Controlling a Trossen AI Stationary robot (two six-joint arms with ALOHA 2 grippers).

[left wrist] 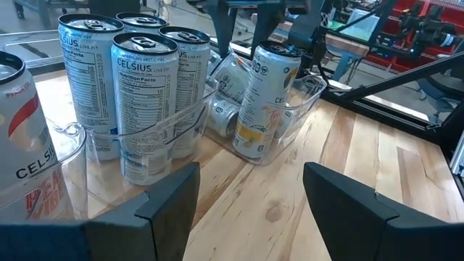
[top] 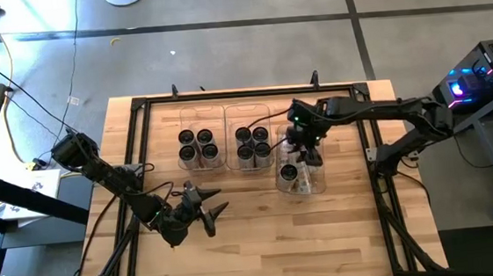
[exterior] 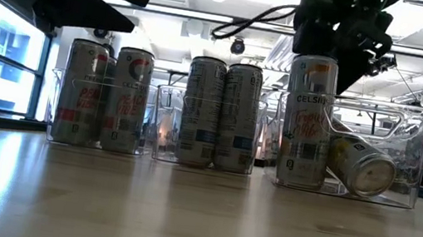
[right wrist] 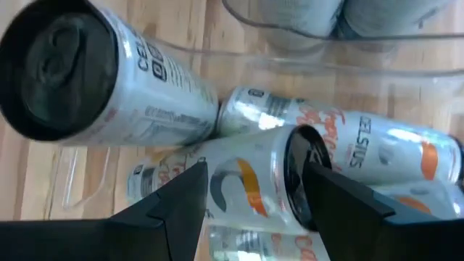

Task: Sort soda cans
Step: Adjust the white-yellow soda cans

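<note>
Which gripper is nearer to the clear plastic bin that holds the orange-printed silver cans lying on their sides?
The right gripper: it hangs open directly above that clear plastic bin. The left gripper is open too, high over the bare wooden table beside the bins, well apart from it.

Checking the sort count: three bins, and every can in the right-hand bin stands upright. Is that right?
Not quite. There are three bins, but in the right-hand bin only one can stands upright; another can lies on its side. The low view shows it.
</note>
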